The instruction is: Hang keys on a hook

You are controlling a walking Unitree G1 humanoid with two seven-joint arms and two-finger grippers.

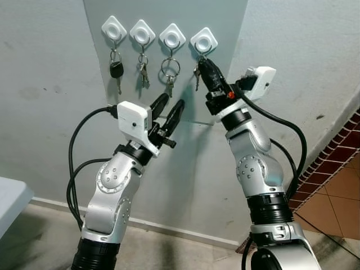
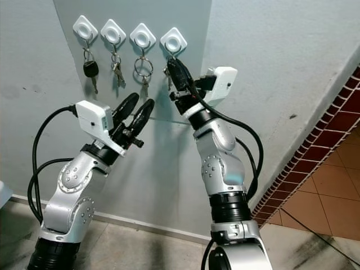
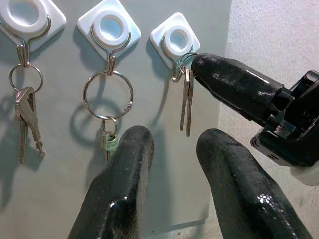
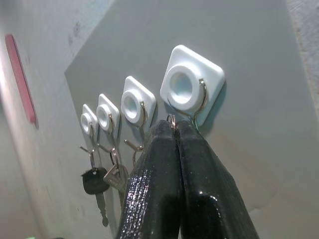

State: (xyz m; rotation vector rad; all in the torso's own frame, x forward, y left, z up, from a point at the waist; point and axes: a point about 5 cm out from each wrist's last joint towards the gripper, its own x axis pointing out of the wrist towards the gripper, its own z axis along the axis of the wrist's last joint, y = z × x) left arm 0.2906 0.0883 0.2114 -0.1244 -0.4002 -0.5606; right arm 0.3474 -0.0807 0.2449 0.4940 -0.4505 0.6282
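Your right gripper (image 1: 203, 61) is raised to the rightmost hook (image 1: 203, 40) of four white hooks on a grey wall panel (image 1: 225, 22), its fingers clenched on the ring of the keys (image 3: 186, 102). In the left wrist view the ring sits at the wire of that hook and the two thin keys hang straight down below it, just beside the fingertip. In the right wrist view the closed fingers cover the keys, so you cannot tell whether the ring is fully over the hook.

Your left gripper (image 1: 169, 109) hovers lower, near the panel's bottom edge, fingers apart and holding nothing, just below the hung items.

The neighbouring hooks are taken: a large ring with a small green-headed key (image 3: 108, 142) next to yours, then a bunch of silver keys (image 1: 144, 73), then a black-headed car key (image 1: 116, 70) at the far left. All hang apart from your keys.

A brick-red tiled floor (image 1: 337, 191) shows to the right, and a pale surface's corner (image 1: 10, 199) is cut off at the left edge.
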